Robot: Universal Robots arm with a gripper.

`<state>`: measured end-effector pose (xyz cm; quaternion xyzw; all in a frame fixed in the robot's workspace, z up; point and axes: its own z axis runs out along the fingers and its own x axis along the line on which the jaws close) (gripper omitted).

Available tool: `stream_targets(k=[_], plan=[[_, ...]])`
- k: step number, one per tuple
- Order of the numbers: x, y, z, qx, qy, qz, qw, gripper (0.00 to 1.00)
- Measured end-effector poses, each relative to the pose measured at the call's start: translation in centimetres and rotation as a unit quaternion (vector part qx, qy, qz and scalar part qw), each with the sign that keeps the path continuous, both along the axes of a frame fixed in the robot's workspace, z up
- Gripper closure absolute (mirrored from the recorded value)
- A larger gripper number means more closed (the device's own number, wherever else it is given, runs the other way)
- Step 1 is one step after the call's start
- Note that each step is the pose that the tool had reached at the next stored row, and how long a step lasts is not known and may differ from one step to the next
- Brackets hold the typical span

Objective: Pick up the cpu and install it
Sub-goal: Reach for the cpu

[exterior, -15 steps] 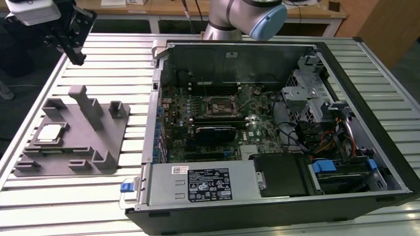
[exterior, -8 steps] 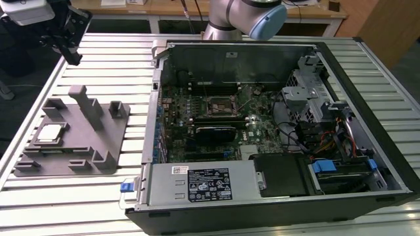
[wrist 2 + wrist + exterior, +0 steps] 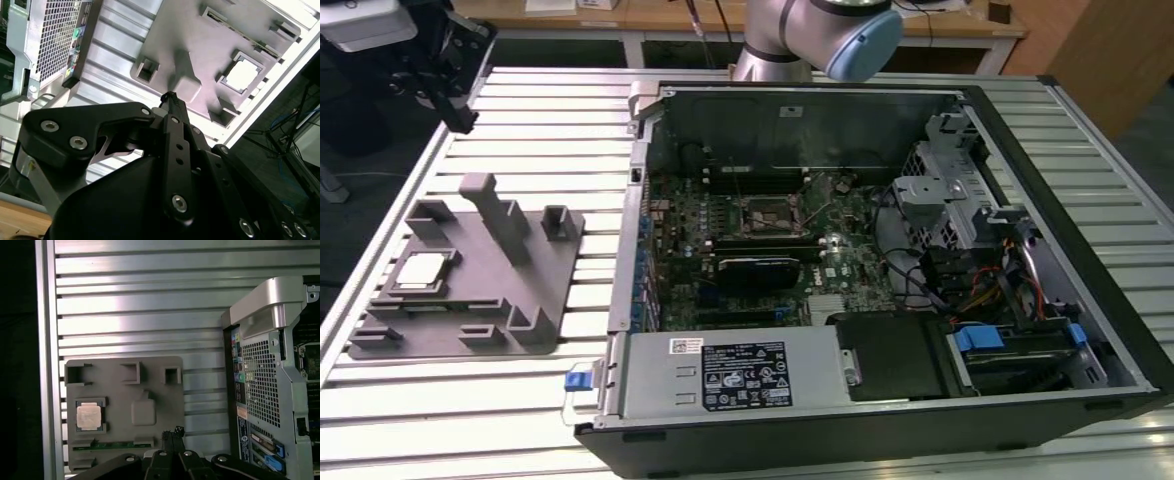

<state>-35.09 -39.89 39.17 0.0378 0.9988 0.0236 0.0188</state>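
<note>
Pincer (image 3: 172, 432) is held above the grey tray (image 3: 150, 372), jaws together on nothing. The cpu (image 3: 90, 416) is seated in a recess by the tray's edge, well apart from the computer case (image 3: 260, 385).

The slatted aluminium table (image 3: 454, 420) is carrying two items directly on its surface. The grey tray (image 3: 558, 268) is lying flat toward the exterior view's left. The open computer case (image 3: 854, 437) is lying on its side just beside the tray, occupying the centre and the exterior view's right.
</note>
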Motion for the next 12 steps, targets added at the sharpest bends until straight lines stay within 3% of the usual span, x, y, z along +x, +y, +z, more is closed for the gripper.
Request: stream_targets(k=[12], plan=[[-1.2, 0.00, -0.17, 0.0000, 0.0000, 0.000, 1.0000, 0.89]])
